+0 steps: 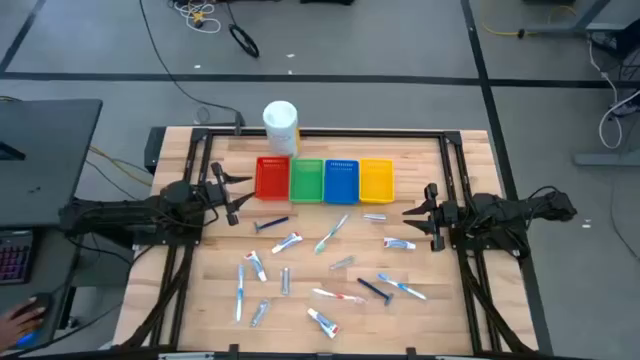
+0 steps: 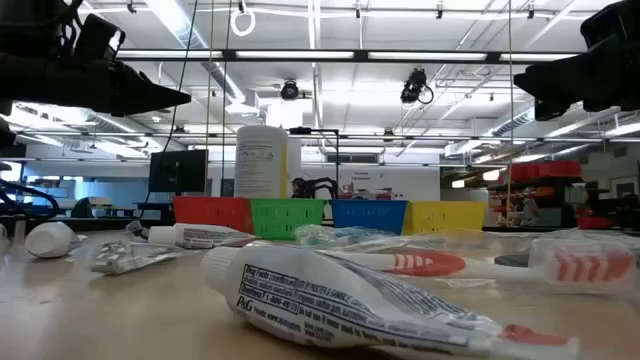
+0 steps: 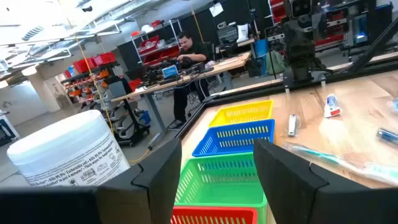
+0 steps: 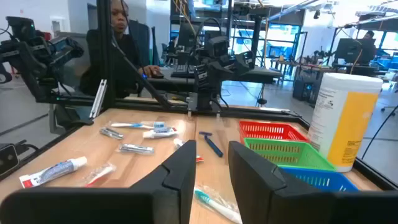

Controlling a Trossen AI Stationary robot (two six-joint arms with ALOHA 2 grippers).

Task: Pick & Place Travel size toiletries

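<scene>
The table (image 1: pixel 420 310) is carrying the whole job, with a white canister (image 1: pixel 281 126) standing at twelve o'clock and four bins lying in a row just in front of it: red bin (image 1: pixel 271 178), green bin (image 1: pixel 306 180), blue bin (image 1: pixel 341 180) and yellow bin (image 1: pixel 376 179). The travel size toiletries (image 1: pixel 300 270) are lying scattered over the boards from the centre out to six o'clock, all outside the bins; nothing is sitting in a bin yet, so the task is judged to be at its start. The left gripper (image 1: pixel 238 195) is hovering at nine o'clock, beside the red bin, fingers standing well apart and gripping nothing. The right gripper (image 1: pixel 418 217) is hovering at three o'clock, fingers partly apart and likewise empty. The step in hand is judged to be choosing and approaching a first item. To do it well, each arm is best taking a piece on its own side: the dark blue razor (image 1: pixel 270 224) for the left, the small white tube (image 1: pixel 399 243) for the right. Flat, slim pieces are calling for a descent straight down with fingers straddling the narrow width, keeping clear of neighbours
</scene>
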